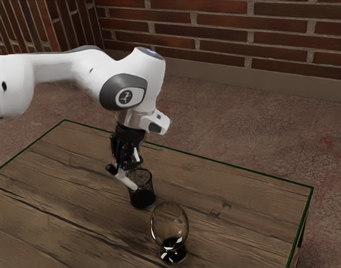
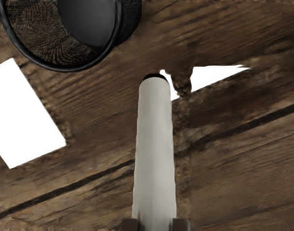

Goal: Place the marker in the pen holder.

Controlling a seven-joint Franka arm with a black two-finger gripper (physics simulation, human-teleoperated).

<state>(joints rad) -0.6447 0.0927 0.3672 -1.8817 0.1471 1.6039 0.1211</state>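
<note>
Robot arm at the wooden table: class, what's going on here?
The robot arm holds a tilted marker in its end effector, meant for the pen holder. The marker is close to the holder but not in it yet. A clear glass with a dark base also stands on the table.

Open rm over pen holder (image 1: 143, 200) mouth; its rim & wall block a low pass. Glass (image 1: 170, 220) stands near, also in the way, w/ a gap btwn. Free table (image 1: 243, 223) toward ext. view's R & lower L.
</note>
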